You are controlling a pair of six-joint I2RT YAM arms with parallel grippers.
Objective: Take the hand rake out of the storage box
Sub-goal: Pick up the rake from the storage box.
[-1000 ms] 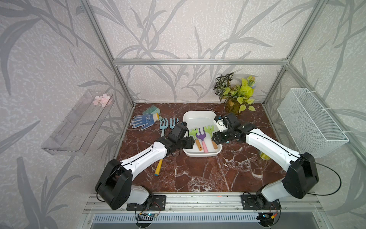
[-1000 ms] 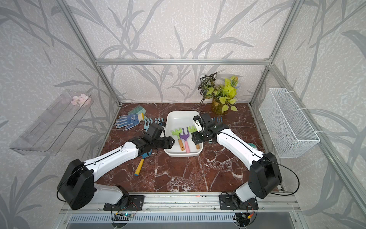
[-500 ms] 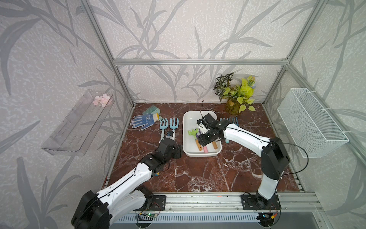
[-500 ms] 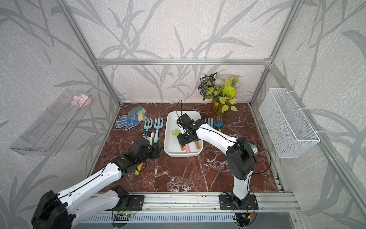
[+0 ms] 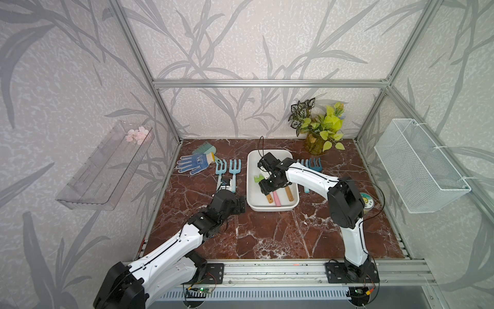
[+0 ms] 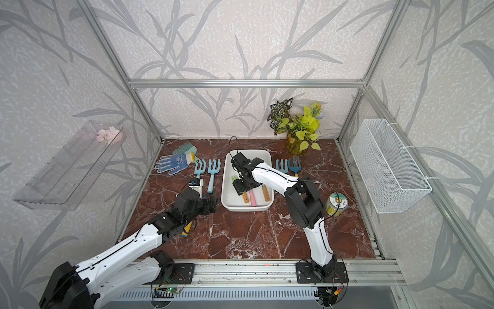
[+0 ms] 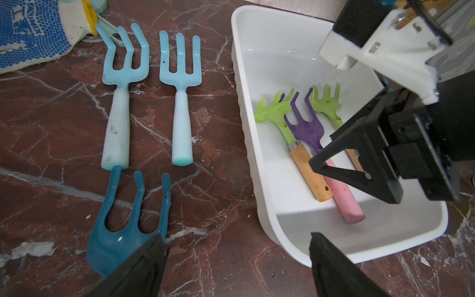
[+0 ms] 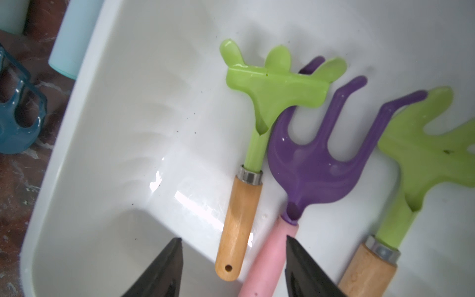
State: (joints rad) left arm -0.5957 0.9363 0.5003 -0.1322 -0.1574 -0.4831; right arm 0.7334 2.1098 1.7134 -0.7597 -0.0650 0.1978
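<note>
The storage box is a glossy white tub in mid-table. Three hand rakes lie in it side by side: a green one with a wooden handle, a purple one with a pink handle, and a second green one. My right gripper hangs open inside the box, its jaws to either side of the first wooden handle and the pink handle, gripping neither. My left gripper stands open and empty by the box's near left corner.
Two light blue rakes lie left of the box, and a dark teal rake lies under my left gripper. Two blue rakes lie right of the box. A glove, a plant, a jar, a wire basket and a clear shelf ring the table.
My left arm drew back from the box's left side toward the front, and its jaws opened wider. My right gripper moved from the box's right rim to above the handles inside it.
</note>
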